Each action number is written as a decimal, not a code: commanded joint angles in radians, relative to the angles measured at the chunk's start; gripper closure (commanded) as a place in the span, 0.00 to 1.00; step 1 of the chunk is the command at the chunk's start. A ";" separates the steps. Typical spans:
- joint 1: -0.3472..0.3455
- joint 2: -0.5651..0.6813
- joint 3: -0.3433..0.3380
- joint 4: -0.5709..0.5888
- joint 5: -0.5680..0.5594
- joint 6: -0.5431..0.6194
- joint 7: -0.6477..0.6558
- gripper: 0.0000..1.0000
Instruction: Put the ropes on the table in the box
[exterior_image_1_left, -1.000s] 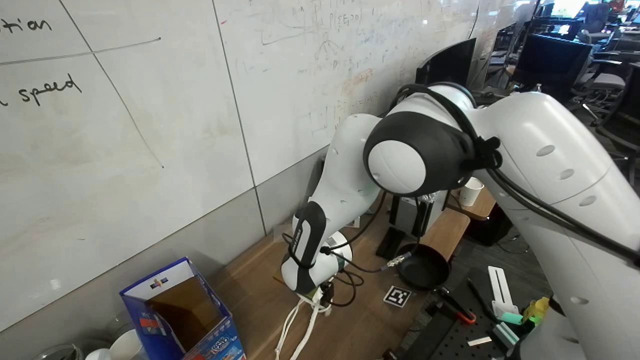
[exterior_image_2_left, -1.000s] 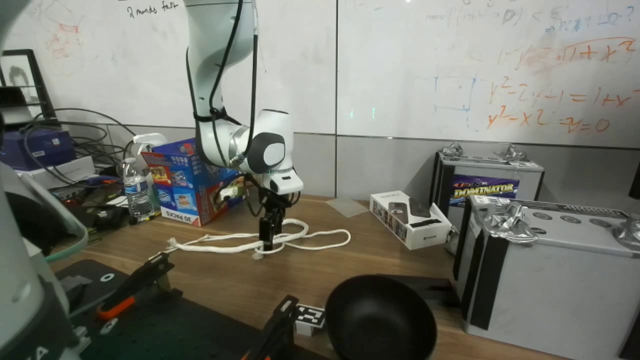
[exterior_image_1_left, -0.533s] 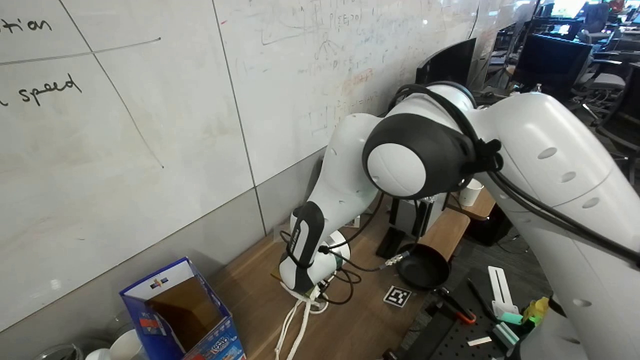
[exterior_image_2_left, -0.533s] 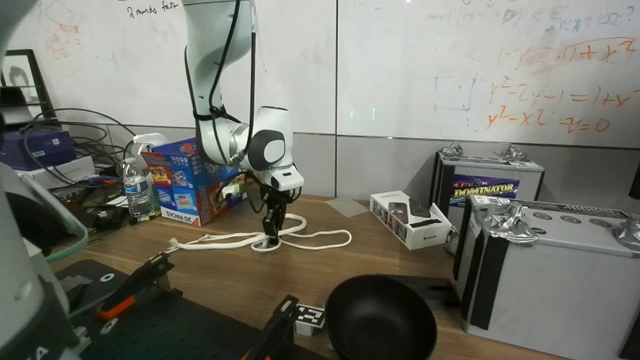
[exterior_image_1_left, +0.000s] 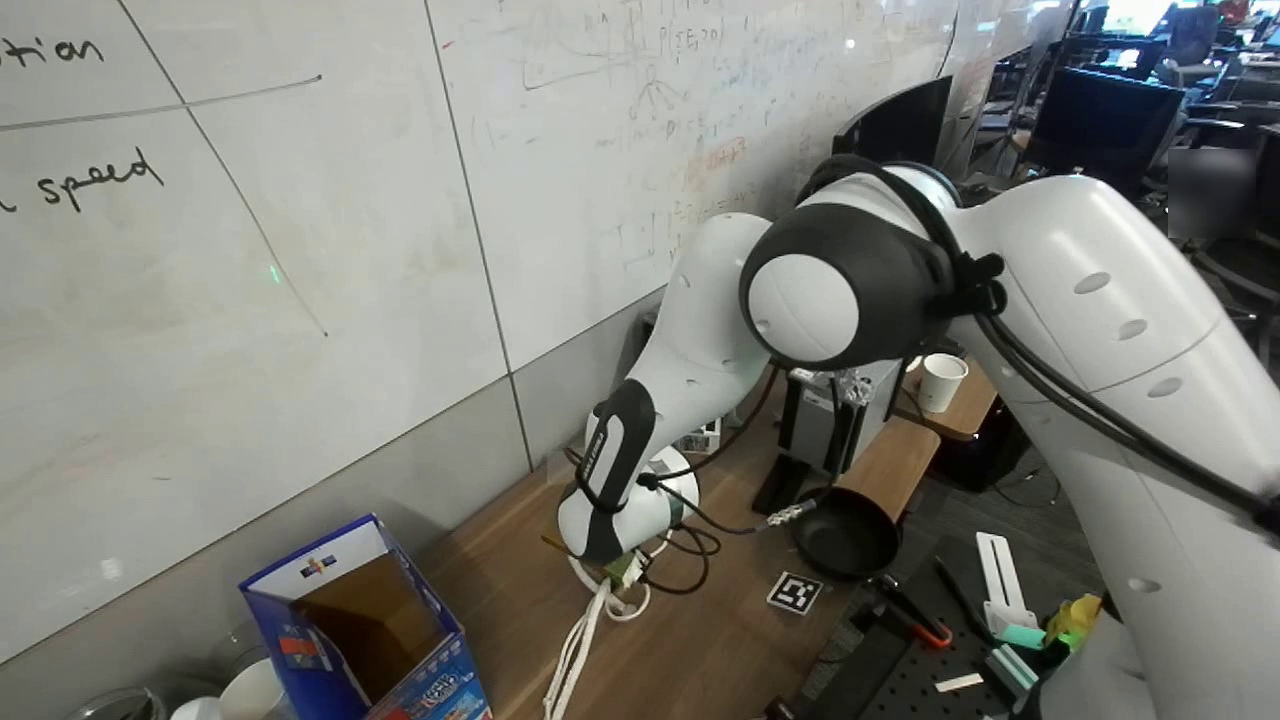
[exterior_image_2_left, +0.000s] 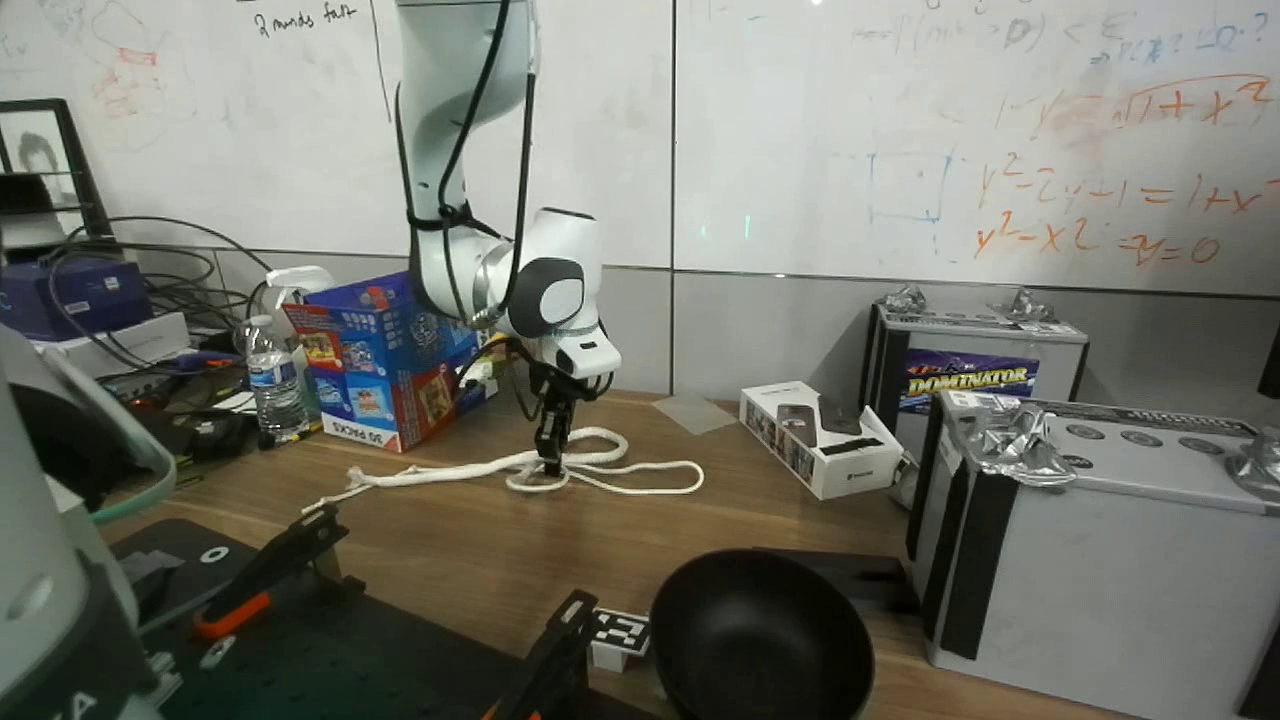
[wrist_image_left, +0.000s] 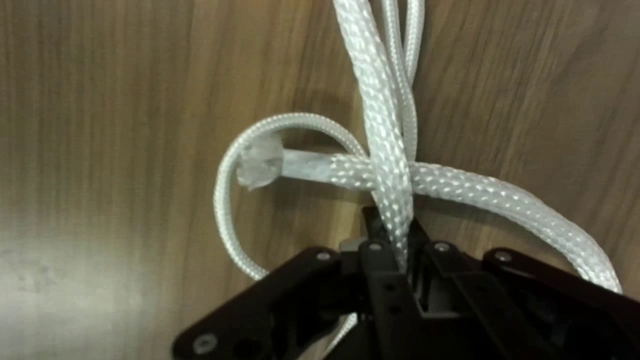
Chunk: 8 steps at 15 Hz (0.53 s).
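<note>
White ropes (exterior_image_2_left: 440, 477) lie in loose loops on the brown wood-grain table (exterior_image_2_left: 450, 560). In the wrist view a thick braided rope (wrist_image_left: 377, 100) runs down between the black fingers of my gripper (wrist_image_left: 395, 225), which is shut on it. A second thick stretch with a frayed end crosses beneath, and a thinner cord (wrist_image_left: 220, 200) curls to the left. My fingertips stand low, close to the tabletop. The blue box (exterior_image_1_left: 430, 675) stands upright with its top uncovered, brown inside; an exterior view shows its printed sides (exterior_image_2_left: 365, 385) behind the arm. The arm hides most of the gripper in an exterior view.
A black pan (exterior_image_2_left: 760, 640) and a small black-and-white printed box (exterior_image_2_left: 618, 638) stand at the front. A white phone box (exterior_image_2_left: 820, 440) and grey cases (exterior_image_2_left: 1090, 560) are on one side. A water bottle (exterior_image_2_left: 275, 385) stands beside the blue box. The whiteboard wall (exterior_image_1_left: 300, 400) rises behind.
The jaws have closed on the rope. My gripper has shifted slightly toward the wall. The trailing rope strands have been drawn together into a tighter bundle.
</note>
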 joint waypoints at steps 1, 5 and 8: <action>-0.198 -0.018 0.189 0.031 0.077 -0.008 -0.220 0.97; -0.362 -0.086 0.359 0.049 0.184 -0.086 -0.479 0.97; -0.380 -0.207 0.398 0.069 0.257 -0.226 -0.629 0.97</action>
